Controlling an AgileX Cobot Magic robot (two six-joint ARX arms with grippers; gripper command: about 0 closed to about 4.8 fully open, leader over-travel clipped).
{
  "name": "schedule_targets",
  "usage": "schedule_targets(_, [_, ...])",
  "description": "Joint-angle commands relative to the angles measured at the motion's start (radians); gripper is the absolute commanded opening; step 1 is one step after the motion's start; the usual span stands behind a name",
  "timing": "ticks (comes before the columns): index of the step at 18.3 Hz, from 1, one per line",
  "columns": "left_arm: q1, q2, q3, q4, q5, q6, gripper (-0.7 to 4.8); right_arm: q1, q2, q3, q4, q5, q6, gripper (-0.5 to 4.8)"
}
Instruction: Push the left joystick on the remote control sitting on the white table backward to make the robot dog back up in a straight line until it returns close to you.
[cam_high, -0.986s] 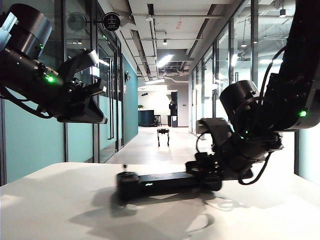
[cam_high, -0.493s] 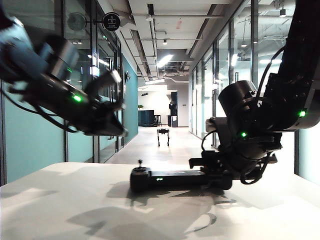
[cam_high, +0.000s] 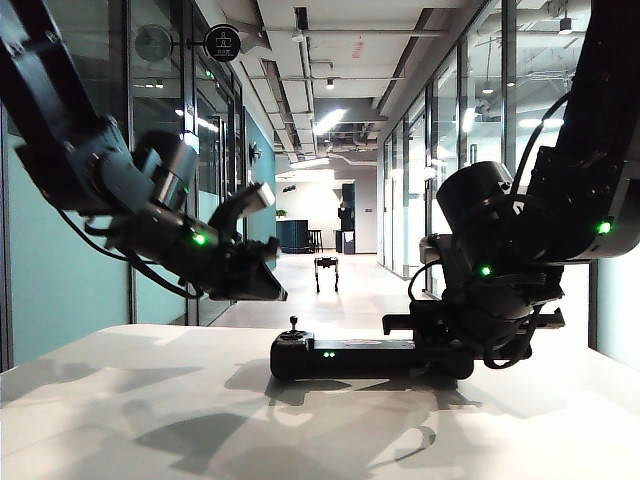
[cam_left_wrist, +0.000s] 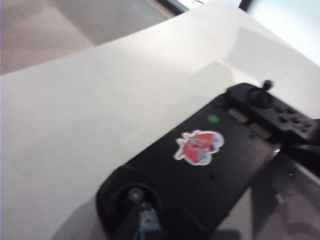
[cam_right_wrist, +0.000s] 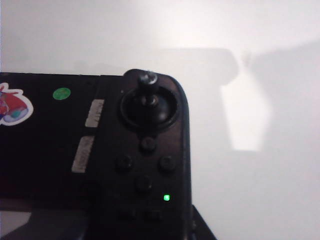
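The black remote control (cam_high: 350, 357) lies on the white table (cam_high: 130, 400). Its left joystick (cam_high: 294, 325) stands up at the left end. My left gripper (cam_high: 266, 288) hangs shut just above and left of that stick. In the left wrist view its tip (cam_left_wrist: 142, 225) sits right beside the left joystick (cam_left_wrist: 134, 195), and contact cannot be told. My right gripper (cam_high: 440, 345) is shut on the remote's right end; one finger (cam_right_wrist: 202, 227) shows beside the remote control (cam_right_wrist: 100, 165). The robot dog (cam_high: 327, 270) stands far down the corridor.
Glass walls line both sides of the corridor (cam_high: 300, 295) beyond the table's far edge. The remote's other stick (cam_right_wrist: 148, 79) rises at the right end near a red sticker (cam_left_wrist: 199, 147). Both arms cast shadows on the tabletop in front of the remote.
My left arm has swung down and rightward until its gripper hangs over the remote's left end. The remote has shifted right and turned with my right gripper. The robot dog has not moved.
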Motion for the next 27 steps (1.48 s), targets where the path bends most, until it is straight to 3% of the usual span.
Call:
schedule_targets(1, [0.005, 0.048, 0.069, -0.010, 0.008, 0.023, -0.05, -0.001, -0.005, 0.004, 0.032, 0.013, 0.013, 1.70])
schedule_targets(5, [0.013, 0.115, 0.177, -0.072, 0.015, 0.090, -0.05, -0.001, -0.005, 0.004, 0.024, 0.012, 0.012, 1.71])
schedule_targets(15, [0.030, 0.259, 0.392, -0.187, 0.142, 0.143, -0.06, -0.001, -0.005, 0.004, 0.025, 0.012, 0.012, 1.71])
schedule_targets(17, [0.030, 0.282, 0.417, -0.195, 0.201, 0.143, -0.06, -0.001, -0.005, 0.004, 0.025, 0.012, 0.012, 1.71])
schedule_targets(22, [0.030, 0.303, 0.450, -0.249, 0.220, 0.235, -0.06, -0.001, -0.005, 0.004, 0.025, 0.012, 0.012, 1.71])
schedule_targets(27, [0.043, 0.303, 0.450, -0.267, 0.283, 0.267, -0.06, -0.001, -0.005, 0.004, 0.026, 0.013, 0.012, 1.71])
